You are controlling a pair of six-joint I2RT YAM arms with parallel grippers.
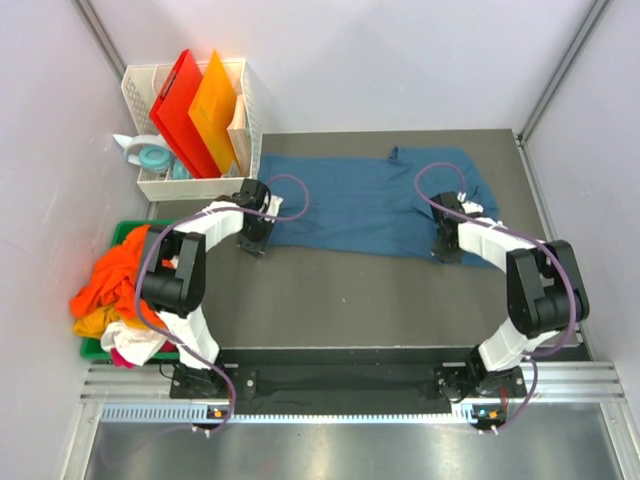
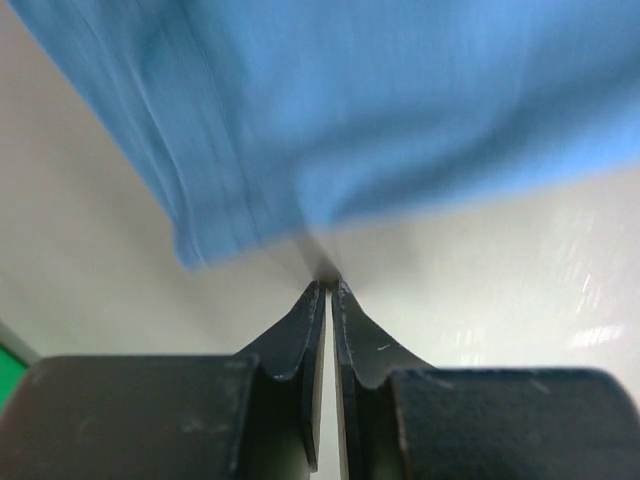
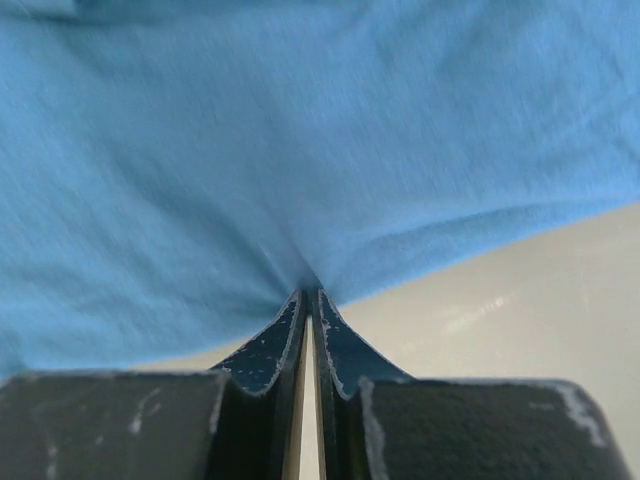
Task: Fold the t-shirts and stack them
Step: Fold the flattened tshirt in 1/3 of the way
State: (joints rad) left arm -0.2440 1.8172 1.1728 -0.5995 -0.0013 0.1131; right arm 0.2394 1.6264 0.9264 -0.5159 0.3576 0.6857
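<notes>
On the table (image 1: 350, 295), teal-blue t-shirt (image 1: 370, 205): spread flat between the arms, long axis left to right (collar end I cannot tell).
Left gripper (image 1: 252, 240): nearly closed, empty, just off the near left edge.
Right gripper (image 1: 447, 245): likewise empty, at the near right edge.

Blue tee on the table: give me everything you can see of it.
The blue t-shirt is plain teal-blue, soft fabric, lying flat and spread sideways on the grey table, lightly wrinkled, a sleeve sticking out at its far right. The left gripper is just off its near left edge, the right gripper at its near right edge, both shut on nothing.
</notes>
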